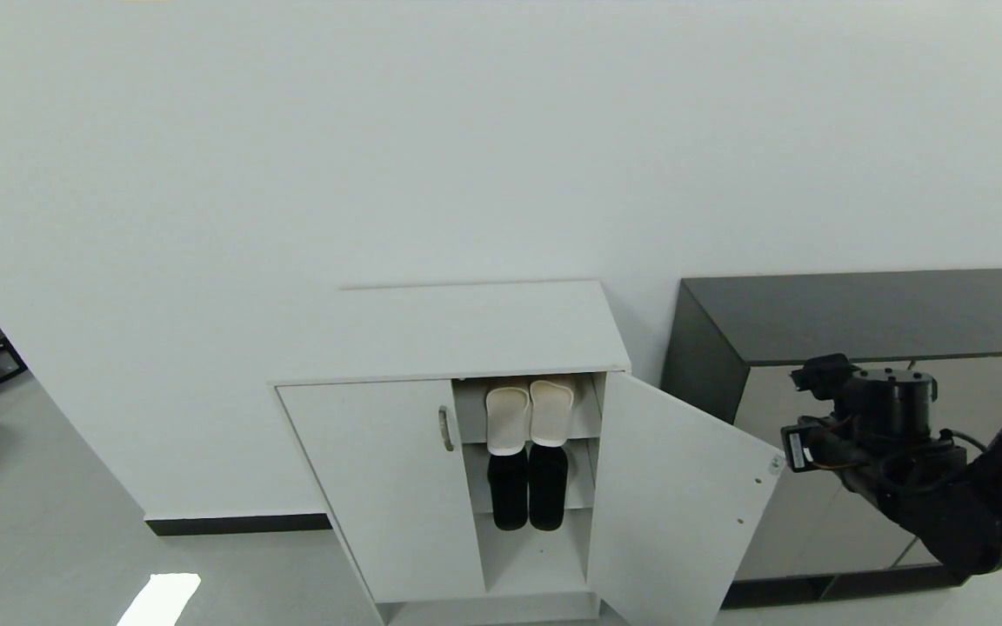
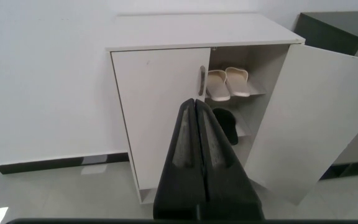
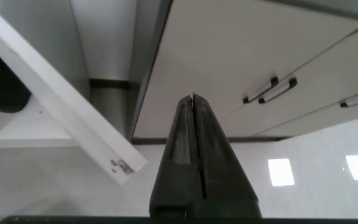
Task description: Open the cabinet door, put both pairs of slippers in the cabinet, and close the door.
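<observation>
A dark sideboard (image 1: 858, 313) stands against the white wall (image 1: 379, 130).

left gripper (image 2: 195, 103) jaws closed | cabinet door (image 2: 316, 118) open — white slippers (image 2: 236, 81) inside

Bare floor (image 1: 49, 539) left of the cabinet (image 1: 466, 335), its swung-out right door (image 1: 675, 496) near the dark sideboard (image 1: 866, 313).

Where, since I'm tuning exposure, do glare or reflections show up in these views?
Head view: a bright light patch on the floor. Right wrist view: two bright reflections on the floor. Left wrist view: the black slippers sit in shade.
</observation>
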